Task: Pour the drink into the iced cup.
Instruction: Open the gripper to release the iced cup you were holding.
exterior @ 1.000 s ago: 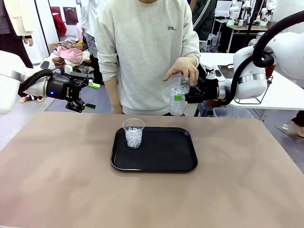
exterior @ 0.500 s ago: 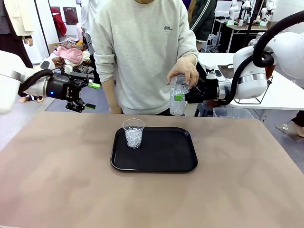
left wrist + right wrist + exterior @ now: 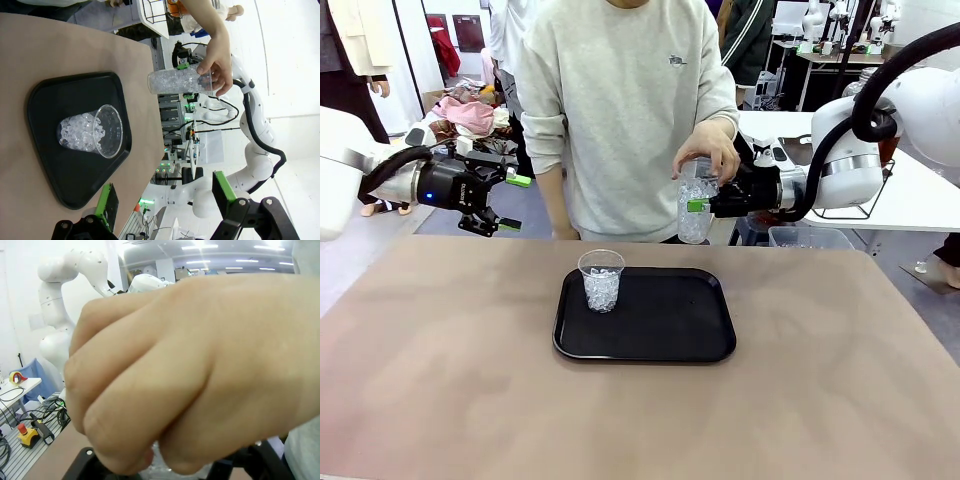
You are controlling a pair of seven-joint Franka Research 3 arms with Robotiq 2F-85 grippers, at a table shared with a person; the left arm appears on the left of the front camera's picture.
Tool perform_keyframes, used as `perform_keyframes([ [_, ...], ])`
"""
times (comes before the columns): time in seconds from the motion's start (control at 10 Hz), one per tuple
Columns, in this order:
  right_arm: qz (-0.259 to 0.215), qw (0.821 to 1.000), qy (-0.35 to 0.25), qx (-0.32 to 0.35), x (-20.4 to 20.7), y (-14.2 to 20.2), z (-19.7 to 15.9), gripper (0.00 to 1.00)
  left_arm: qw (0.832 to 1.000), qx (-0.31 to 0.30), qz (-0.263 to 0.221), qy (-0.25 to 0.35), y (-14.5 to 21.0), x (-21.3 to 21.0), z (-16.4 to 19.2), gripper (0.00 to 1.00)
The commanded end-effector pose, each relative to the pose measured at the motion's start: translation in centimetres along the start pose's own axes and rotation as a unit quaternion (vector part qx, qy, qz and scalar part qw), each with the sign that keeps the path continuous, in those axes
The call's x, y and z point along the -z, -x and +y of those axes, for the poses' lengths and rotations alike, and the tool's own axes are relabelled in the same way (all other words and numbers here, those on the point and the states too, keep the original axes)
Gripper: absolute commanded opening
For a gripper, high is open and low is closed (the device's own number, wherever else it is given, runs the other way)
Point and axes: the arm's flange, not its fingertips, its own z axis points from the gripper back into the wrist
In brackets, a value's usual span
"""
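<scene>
While the right gripper [image 3: 705, 205] is pinched on the sides of a tall clear container [image 3: 694, 225] packed with ice, the person's hand [image 3: 708, 156] cups its top from above, so my right wrist view gives me knuckles and little else. I can make out no amber liquid in that container (nor anywhere on the table [image 3: 440, 380]), so I cannot tell where the drink is.

The iced cup [image 3: 601, 281] stands upright in the far left corner of the black tray [image 3: 670, 320]. From the held container it lies down and to the robot's left, well apart. The container's long axis is upright, with its mouth under the person's palm.

The right arm comes in level from the right, fingers pointing left, holding its load in the air above the table's far edge. The left gripper [image 3: 513, 203] hangs spread and empty off the far left, aimed toward the middle; neither looks clearly nearer the cup. I'd judge any pour needs that hand gone first, then a carry left and down.
</scene>
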Motion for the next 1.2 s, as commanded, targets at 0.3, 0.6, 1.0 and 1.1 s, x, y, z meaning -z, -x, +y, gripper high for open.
perform_keyframes([
  [0.3, 0.0, 1.0, -0.001, -0.003, 0.1, -0.3, 0.2, 0.69, 1.0, 0.001, -0.002, -0.001, 0.0, 0.0, -0.1, 1.0],
  [0.6, 0.0, 1.0, 0.0, 0.0, 0.1, 0.0, 0.0, 0.76, 1.0, 0.001, -0.002, -0.001, 0.0, 0.0, -0.1, 1.0],
  [1.0, 0.008, 1.0, 0.014, 0.011, -2.6, 0.6, 0.9, 1.0, 1.0, 0.001, -0.002, -0.001, 0.0, 0.0, -0.1, 1.0],
  [1.1, 0.006, 1.0, 0.027, 0.012, -3.8, 0.9, 1.3, 1.0, 1.0, 0.001, -0.002, -0.001, 0.0, 0.0, -0.1, 1.0],
])
